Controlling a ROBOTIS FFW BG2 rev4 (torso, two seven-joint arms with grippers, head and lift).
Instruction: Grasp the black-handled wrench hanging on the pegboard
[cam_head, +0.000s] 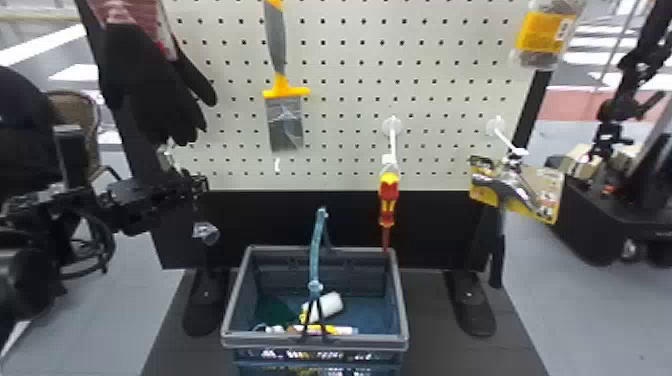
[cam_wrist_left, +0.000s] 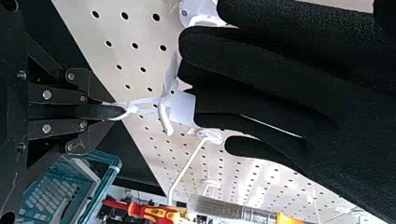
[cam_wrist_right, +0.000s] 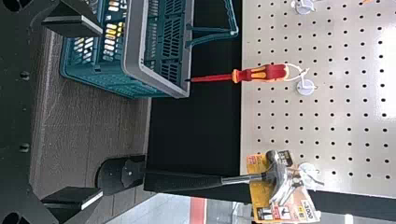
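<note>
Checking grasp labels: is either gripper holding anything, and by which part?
The left gripper is shut on one end of the thin white plastic tie beside the black fabric glove; the right gripper is open and empty.

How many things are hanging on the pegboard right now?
5: black glove top left, scraper upper middle, screwdriver lower middle, hammer lower right, yellow packet top right; more may hang above view.
</note>
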